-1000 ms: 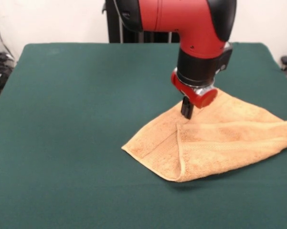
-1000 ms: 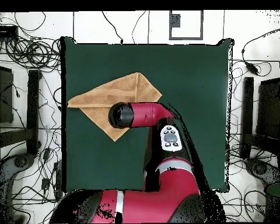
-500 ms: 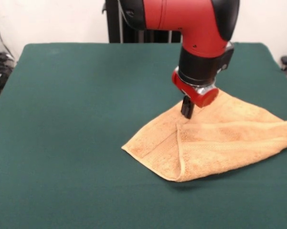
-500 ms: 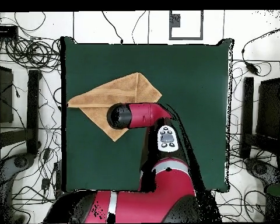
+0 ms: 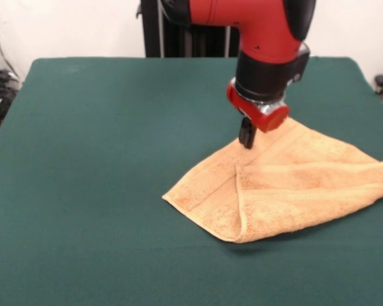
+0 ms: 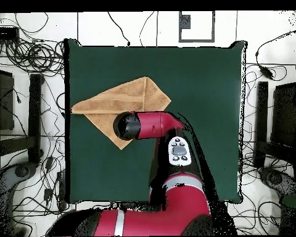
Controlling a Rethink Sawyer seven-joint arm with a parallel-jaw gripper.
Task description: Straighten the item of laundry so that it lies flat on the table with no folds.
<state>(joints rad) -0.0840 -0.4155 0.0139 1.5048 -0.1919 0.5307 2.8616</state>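
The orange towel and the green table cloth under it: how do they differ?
The orange-tan terry towel is small and sits near one side edge; the dark green cloth-covered table is far wider. The towel is folded over itself, with a raised doubled flap; the table cloth lies smooth and flat. The towel has woven border bands; the table cloth is plain. Both are fabric.

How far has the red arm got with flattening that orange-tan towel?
Not far. Nothing looks done: the orange-tan terry towel lies folded over itself on the dark green cloth-covered table, one flap doubled along a crease, and its right end reaches the table's edge. In hand: the black gripper hangs just above the towel's far edge, gripping nothing I can see. Left: unfolding the flap and smoothing it flat.
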